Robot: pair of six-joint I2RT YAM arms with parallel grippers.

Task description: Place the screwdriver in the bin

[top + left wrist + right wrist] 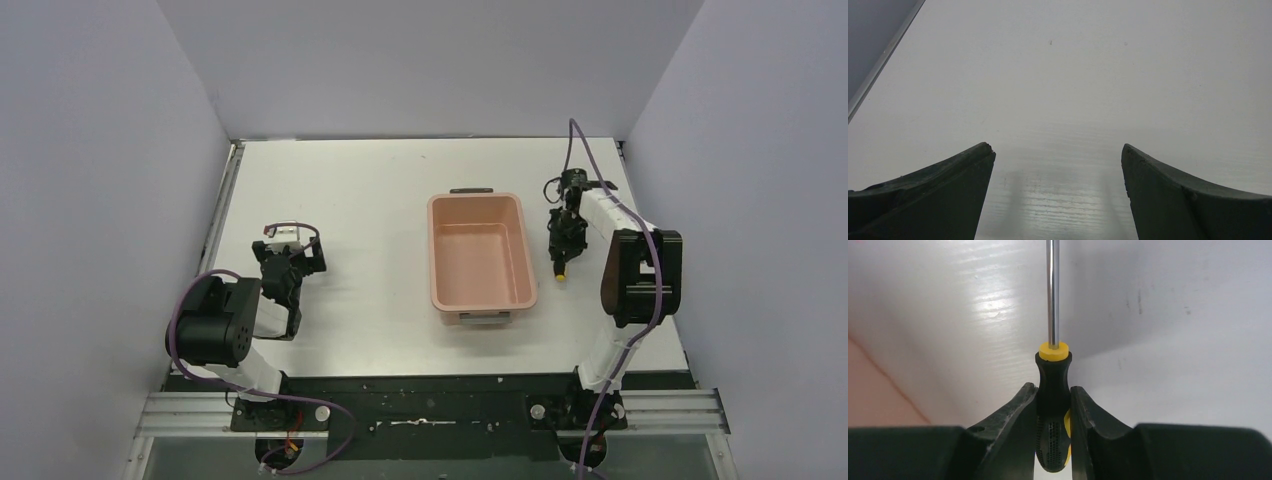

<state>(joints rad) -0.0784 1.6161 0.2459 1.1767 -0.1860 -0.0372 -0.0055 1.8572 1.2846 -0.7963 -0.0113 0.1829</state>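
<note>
Left wrist view only: the left tool point(1058, 152) has its two dark fingers spread wide with nothing between them, over bare white surface point(1058, 75).
Right wrist view only: the right tool point(1053, 396) is clamped on the black grip of the screwdriver point(1053, 377), one finger on each side. Past the fingers come the yellow collar and then the thin bright shaft. A strip of pink shows at the left edge.
Top view only: it gives the whole layout. The left arm sits folded low on the near left. The bin point(433, 255) is in the middle. The right arm reaches out to the bin's right.
Screwdriver place: it is outside the bin, in the right tool, just beside the bin's right long wall. It is not in it.
Screwdriver axis: in the right wrist view the shaft runs straight up the frame, away from the camera, and the top edge cuts off its tip. From above, the long axis lies about parallel to the bin's long sides. A yellow end shows on the near side of the tool, but that view does not show which end it is.
Bin: its long sides run near to far, there is a grey handle on each short end, and the inside is bare.
Counts: one screwdriver, one bin, two arms, two tools.
</note>
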